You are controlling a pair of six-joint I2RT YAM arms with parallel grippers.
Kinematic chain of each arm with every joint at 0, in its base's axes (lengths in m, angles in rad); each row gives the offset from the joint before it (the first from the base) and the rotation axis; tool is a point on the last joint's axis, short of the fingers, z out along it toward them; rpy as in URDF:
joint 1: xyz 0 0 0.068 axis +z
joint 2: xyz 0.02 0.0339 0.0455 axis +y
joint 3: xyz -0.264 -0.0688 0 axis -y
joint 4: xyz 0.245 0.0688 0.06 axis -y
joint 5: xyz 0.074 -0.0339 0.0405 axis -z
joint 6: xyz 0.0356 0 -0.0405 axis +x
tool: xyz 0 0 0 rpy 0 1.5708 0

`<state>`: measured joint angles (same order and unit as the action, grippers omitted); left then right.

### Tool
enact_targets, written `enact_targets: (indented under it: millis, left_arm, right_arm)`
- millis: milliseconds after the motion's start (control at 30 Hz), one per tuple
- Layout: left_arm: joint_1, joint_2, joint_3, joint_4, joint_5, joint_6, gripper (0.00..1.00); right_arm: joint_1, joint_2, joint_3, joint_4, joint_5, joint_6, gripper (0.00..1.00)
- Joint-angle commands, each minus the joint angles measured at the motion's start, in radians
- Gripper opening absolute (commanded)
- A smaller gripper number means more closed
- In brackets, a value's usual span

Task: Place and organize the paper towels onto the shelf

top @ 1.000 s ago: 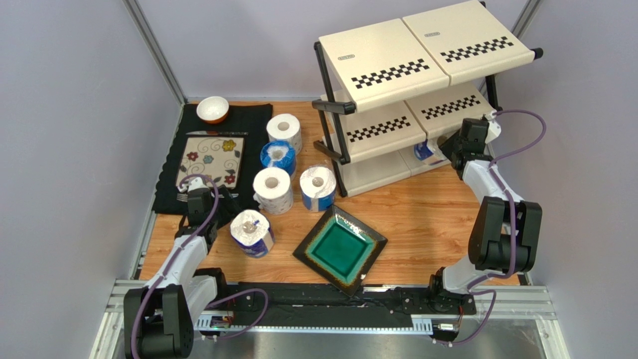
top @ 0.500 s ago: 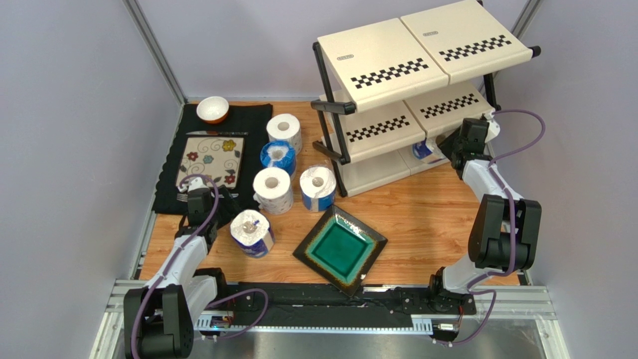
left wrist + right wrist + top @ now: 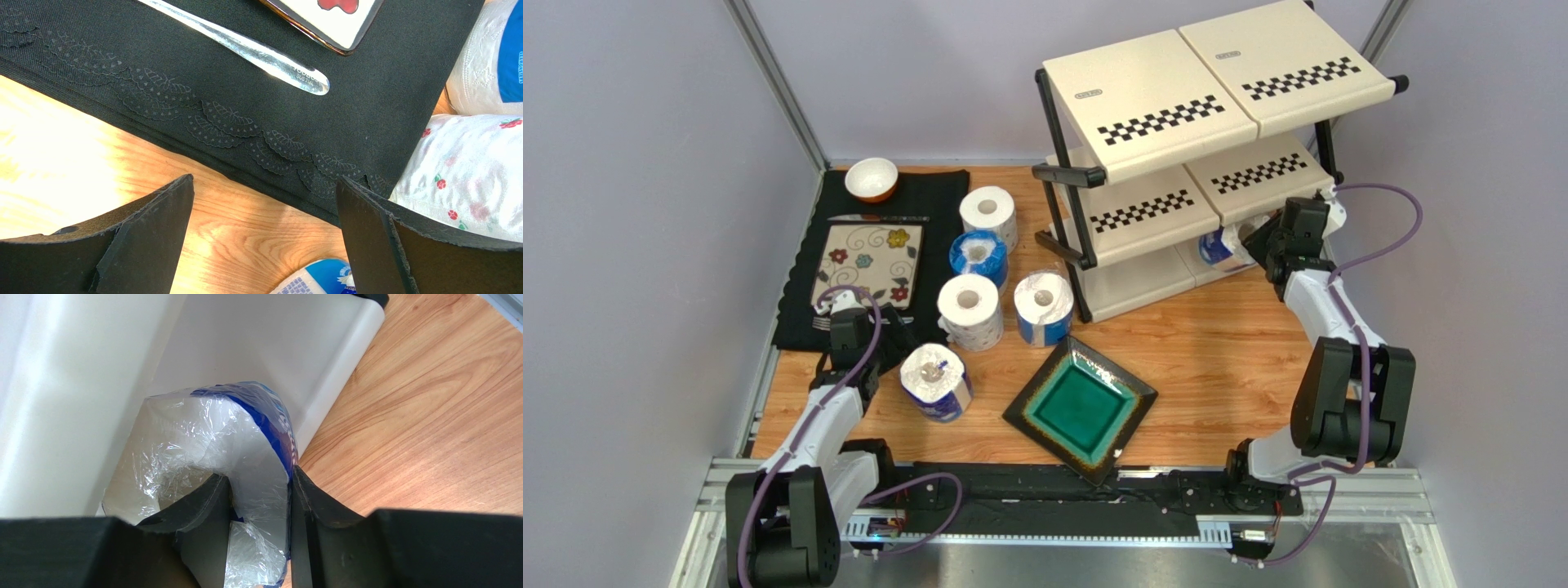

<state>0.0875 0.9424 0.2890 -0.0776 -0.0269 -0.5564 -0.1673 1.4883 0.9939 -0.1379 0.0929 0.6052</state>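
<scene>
The shelf (image 3: pixel 1161 116) stands at the back right. My right gripper (image 3: pixel 1259 239) is shut on a blue-and-white wrapped paper towel roll (image 3: pixel 245 453), one finger in its core and one outside, holding it on the shelf's bottom tier (image 3: pixel 258 349); the same roll shows at the shelf's edge in the top view (image 3: pixel 1217 249). Several more rolls stand left of the shelf: plain white (image 3: pixel 989 214), blue wrapped (image 3: pixel 978 257), white (image 3: pixel 970 310), wrapped (image 3: pixel 1043 306) and one nearer the front (image 3: pixel 935 381). My left gripper (image 3: pixel 264 208) is open and empty over the table beside that near roll (image 3: pixel 319 283).
A black floral placemat (image 3: pixel 879 251) with a patterned plate, a knife (image 3: pixel 245 46) and a small white bowl (image 3: pixel 871 179) lies at the back left. A green square plate (image 3: pixel 1081 406) sits in front of the shelf.
My right arm has shifted slightly to the right with the roll still in its grip at the bottom tier. The left arm has not moved.
</scene>
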Motion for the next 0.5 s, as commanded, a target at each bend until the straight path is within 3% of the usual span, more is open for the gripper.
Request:
enact_targets:
  millis: [0, 467]
  left_arm:
    - [0.008, -0.008, -0.01, -0.002, 0.002, -0.004, 0.94]
    - [0.008, -0.002, -0.007, 0.002, 0.004, -0.007, 0.94]
  right_arm:
    - [-0.011, -0.048, 0.015, 0.018, -0.013, 0.013, 0.35]
    - [-0.038, -0.1, -0.049, 0.023, -0.024, 0.024, 0.35]
